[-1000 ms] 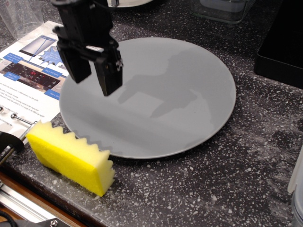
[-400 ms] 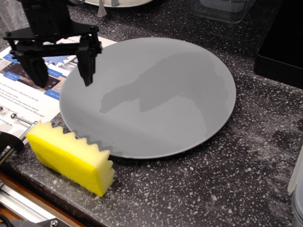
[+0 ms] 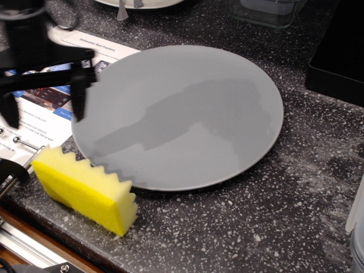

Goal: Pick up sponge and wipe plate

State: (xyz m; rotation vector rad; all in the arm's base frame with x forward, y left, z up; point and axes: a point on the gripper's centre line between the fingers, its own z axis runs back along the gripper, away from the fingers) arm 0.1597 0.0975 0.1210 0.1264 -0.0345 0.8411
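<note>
A black robot gripper point(image 3: 42, 102), somewhat blurred, hung at the upper left with its two fingers point(image 3: 78, 96) spread wide and nothing between them. Just right of it lay a large, flat, round, matte grey plate point(image 3: 187, 114) on a dark speckled stone counter point(image 3: 284, 216); the right finger appeared to sit at the plate's left edge. Below the gripper, apart from it, a bright yellow rectangular foam sponge point(image 3: 85, 190) with a zigzag top rested beside the plate's lower left rim. A printed paper sheet point(image 3: 34, 122) lay beneath the gripper.
</note>
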